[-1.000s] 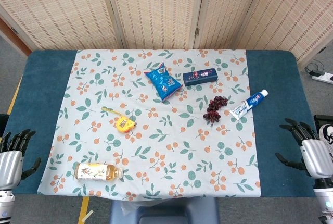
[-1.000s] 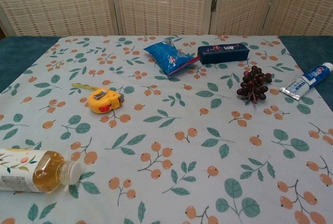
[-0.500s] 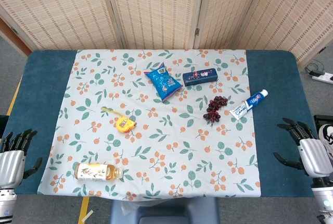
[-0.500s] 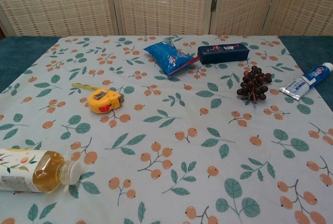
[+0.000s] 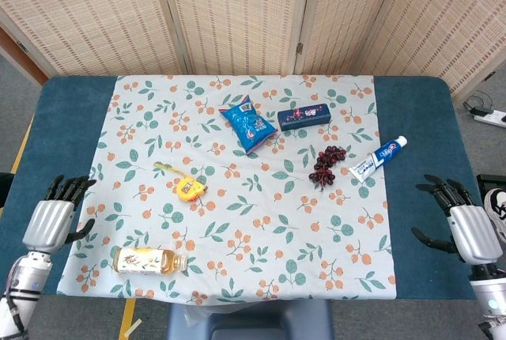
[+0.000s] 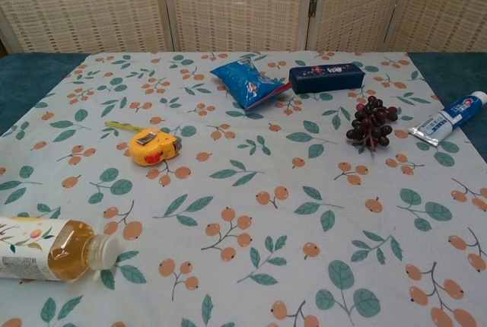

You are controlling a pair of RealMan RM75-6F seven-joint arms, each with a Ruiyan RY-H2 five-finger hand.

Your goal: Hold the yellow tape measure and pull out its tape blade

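The yellow tape measure [image 5: 190, 189] [image 6: 153, 147] lies on the floral cloth left of centre, with a short length of yellow blade [image 5: 165, 169] [image 6: 119, 125] sticking out toward the far left. My left hand [image 5: 54, 220] hovers over the table's front left edge, well left of the tape measure, fingers spread and empty. At the front right edge my right hand [image 5: 462, 224] is likewise spread and holds nothing. Neither hand shows in the chest view.
A tea bottle [image 5: 147, 261] [image 6: 47, 248] lies on its side front left. A blue snack bag [image 5: 247, 124], a dark blue box [image 5: 305, 117], a grape bunch [image 5: 326, 164] and a toothpaste tube [image 5: 378, 159] lie toward the back and right.
My left hand has moved inward over the front left edge. My right hand has shifted slightly forward. Nothing on the cloth has moved.
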